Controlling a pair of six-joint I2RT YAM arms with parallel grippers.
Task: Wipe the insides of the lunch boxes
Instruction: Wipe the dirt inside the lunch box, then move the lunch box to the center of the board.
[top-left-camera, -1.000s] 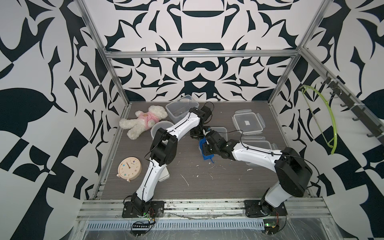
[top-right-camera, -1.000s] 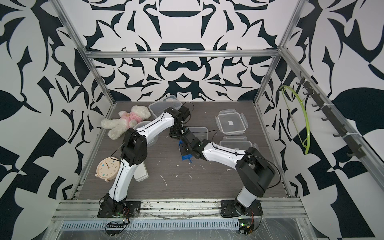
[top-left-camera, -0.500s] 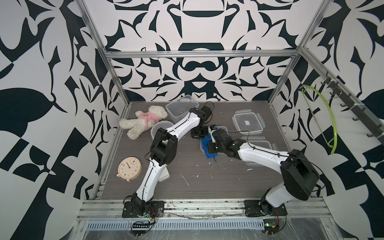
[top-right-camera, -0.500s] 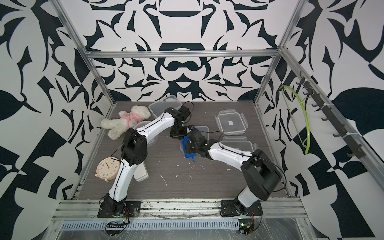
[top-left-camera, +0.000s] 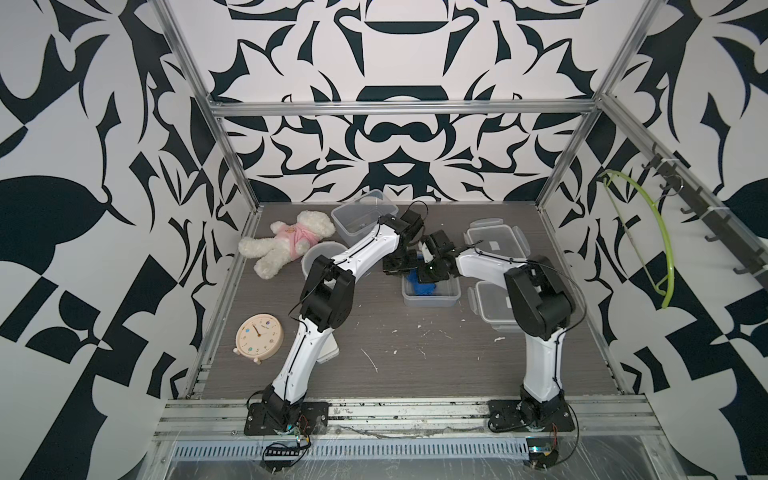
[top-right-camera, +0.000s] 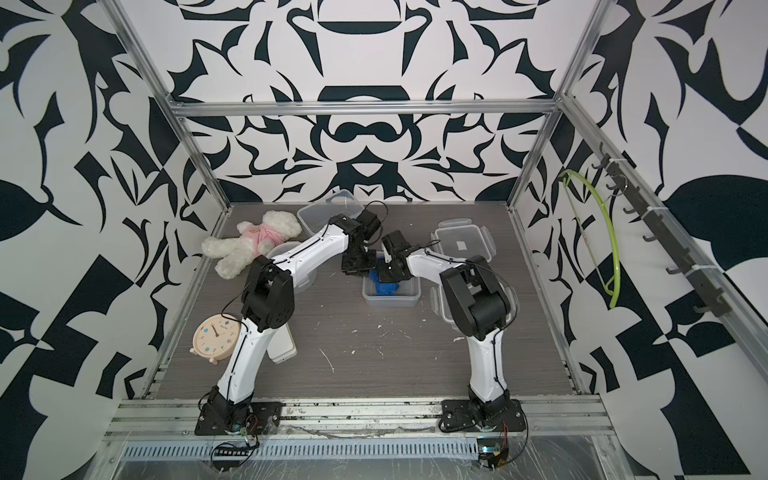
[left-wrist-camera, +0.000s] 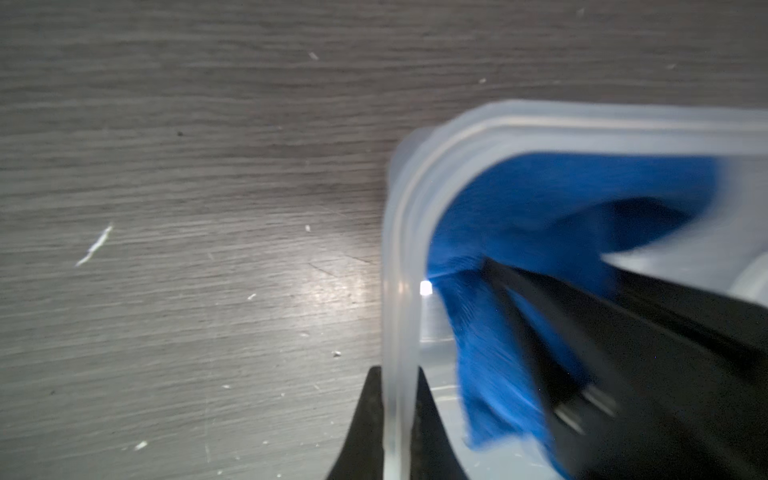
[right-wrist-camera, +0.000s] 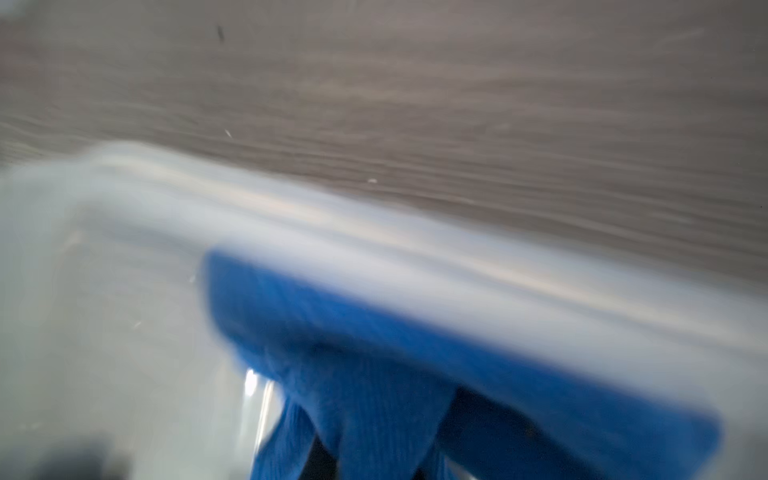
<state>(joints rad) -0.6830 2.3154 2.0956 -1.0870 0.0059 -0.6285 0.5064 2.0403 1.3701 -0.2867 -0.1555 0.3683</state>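
Grey table (top-left-camera: 415, 374) carries a lunch box (top-left-camera: 432, 298), likely light and slick; left tool (left-wrist-camera: 397, 374) clamps its wall, right tool (top-left-camera: 426, 277) grips limp cloth (top-left-camera: 420, 286).

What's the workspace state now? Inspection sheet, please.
Surface: grey table, white scraps scattered.
Job's things: blue cloth inside centre lunch box; rear box and round box lidless; lids lie near the right arm.
Clutter: teddy bear, clock, white case.
Grippers: left pincer shut on centre lunch box's rim; right pincer shut on blue cloth.
Cables: wire loop above left wrist.
Surroundings: patterned walls; green curved frame on hook rail.
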